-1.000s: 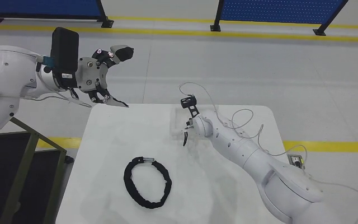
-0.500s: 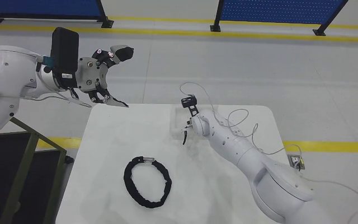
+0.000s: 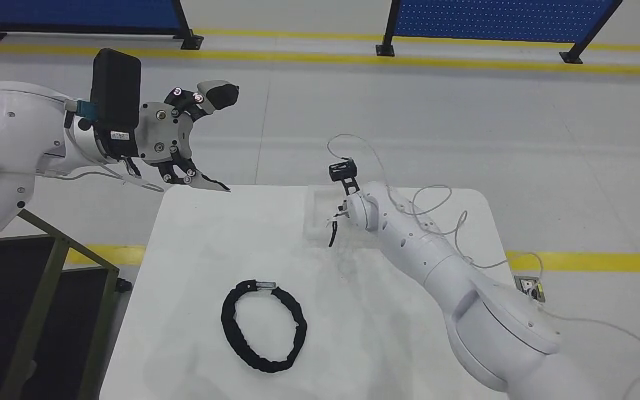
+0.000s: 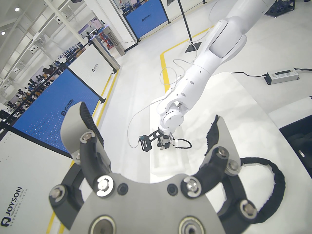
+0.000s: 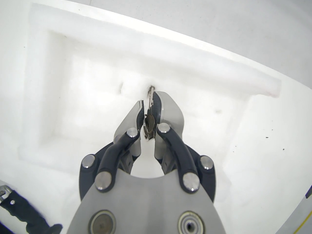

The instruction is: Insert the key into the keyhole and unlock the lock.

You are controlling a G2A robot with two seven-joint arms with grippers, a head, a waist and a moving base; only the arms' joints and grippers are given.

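- My left gripper (image 3: 200,140) hangs beyond the far left corner of the surface (image 3: 400,330), over the floor. Its jaws stand wide apart with nothing between them. In the left wrist view this gripper (image 4: 148,115) has flat grey metal fingers with black ribbed pads (image 4: 89,119), and the pad on the other finger looks ragged at its edge.
- The lock (image 3: 264,326) lies flat on the near left part of the surface. It is a closed loop in a black, wrinkled fabric sleeve, with a short silvery metal barrel (image 3: 262,286) joining its ends on the far side. I cannot make out the keyhole. Part of the sleeve also shows in the left wrist view (image 4: 275,171) and the right wrist view (image 5: 22,210).
- A white foam tray (image 3: 318,215) sits at the far edge of the surface, right of the lock. It is grainy and soft-edged, with a raised rim (image 5: 158,40) around a shallow rectangular recess.
- My right gripper (image 3: 334,232) points down into that recess, well apart from the lock. In the right wrist view the gripper (image 5: 148,101) is clamped on the key (image 5: 150,113), a thin silvery metal one held edge-on. Its rounded head sits between the dark pads, and its blade sticks out past the fingertips to a small dark nick in the foam. I cannot tell whether the tip touches.
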